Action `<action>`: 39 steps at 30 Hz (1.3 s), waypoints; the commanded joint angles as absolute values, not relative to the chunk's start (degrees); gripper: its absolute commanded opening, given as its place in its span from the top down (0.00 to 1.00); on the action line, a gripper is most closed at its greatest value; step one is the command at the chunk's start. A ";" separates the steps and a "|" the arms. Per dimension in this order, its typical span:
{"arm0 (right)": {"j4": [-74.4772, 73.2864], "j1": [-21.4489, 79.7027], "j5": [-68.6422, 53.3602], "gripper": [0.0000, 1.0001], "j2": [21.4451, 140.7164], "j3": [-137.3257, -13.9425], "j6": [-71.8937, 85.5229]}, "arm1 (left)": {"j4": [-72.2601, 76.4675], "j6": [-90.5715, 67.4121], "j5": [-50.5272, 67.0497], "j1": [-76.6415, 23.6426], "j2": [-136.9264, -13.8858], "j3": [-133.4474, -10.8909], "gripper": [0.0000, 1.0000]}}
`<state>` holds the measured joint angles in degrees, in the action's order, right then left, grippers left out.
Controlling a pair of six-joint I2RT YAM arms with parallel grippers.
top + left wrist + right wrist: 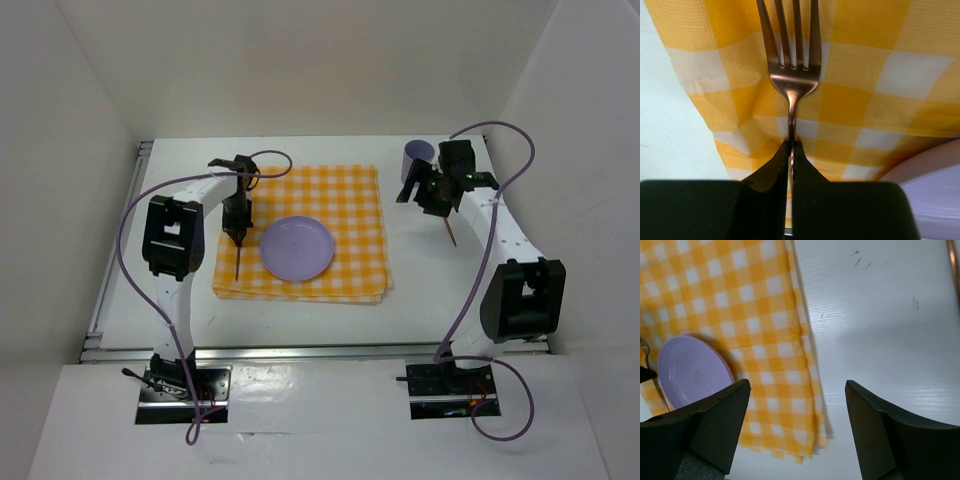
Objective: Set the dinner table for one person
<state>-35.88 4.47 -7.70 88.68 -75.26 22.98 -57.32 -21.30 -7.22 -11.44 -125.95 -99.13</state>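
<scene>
A yellow-and-white checked cloth (330,215) lies on the white dinner table (430,300), with a lavender plate (297,248) on it. My left gripper (238,238) is shut on the handle of a copper-coloured fork (238,264), over the cloth's left part beside the plate. In the left wrist view the gripper (791,143) pinches the fork (792,75), tines pointing away over the cloth (880,90). My right gripper (420,195) is open and empty above bare table right of the cloth. In the right wrist view it (796,385) shows its jaws wide apart.
A purple cup (418,154) stands at the back, just behind the right gripper. A thin copper-coloured utensil (449,232) lies on the table right of the cloth; it also shows in the right wrist view (954,260). White walls enclose the table.
</scene>
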 commanded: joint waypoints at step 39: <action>-28.38 -5.71 7.30 0.23 124.27 -88.15 3.34 | -59.24 -11.43 -4.31 -10.72 -116.55 -105.56 0.38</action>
<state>-28.25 -5.58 6.57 120.46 -87.29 5.17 -58.48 -13.21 -2.85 -11.07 -119.55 -103.94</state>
